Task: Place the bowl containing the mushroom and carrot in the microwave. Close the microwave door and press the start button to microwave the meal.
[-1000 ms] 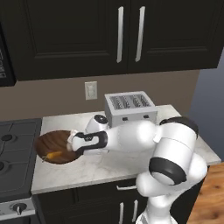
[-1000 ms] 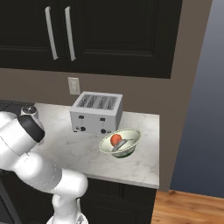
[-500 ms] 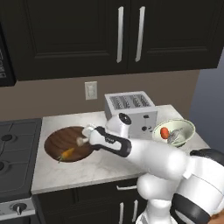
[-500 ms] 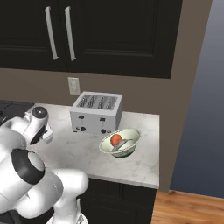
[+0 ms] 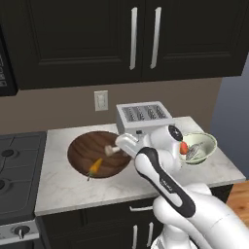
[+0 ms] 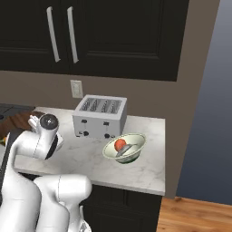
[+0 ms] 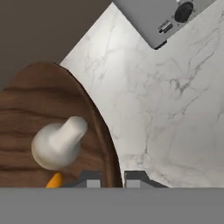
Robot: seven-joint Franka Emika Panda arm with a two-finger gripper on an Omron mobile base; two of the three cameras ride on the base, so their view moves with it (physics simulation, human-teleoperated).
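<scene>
The bowl (image 5: 100, 154) is held above the counter (image 5: 63, 192), at about nine o'clock from the toaster (image 5: 143, 117) and just beside the stove (image 5: 17, 160). Inside it the mushroom (image 7: 58, 141) lies toward the wall side and the carrot (image 5: 95, 166) toward the front. In the hand view the gripper (image 7: 111, 178) straddles the bowl's right-hand rim, one fingertip inside and one outside, the jaws nipped narrowly on that rim. The step in hand appears to be carrying the lifted bowl to the right. The task still calls for a level hold, so the food stays in, then a carry toward the microwave (image 5: 7, 68), whose edge shows at ten o'clock. A pale bowl (image 5: 198, 147) stands well apart.
</scene>
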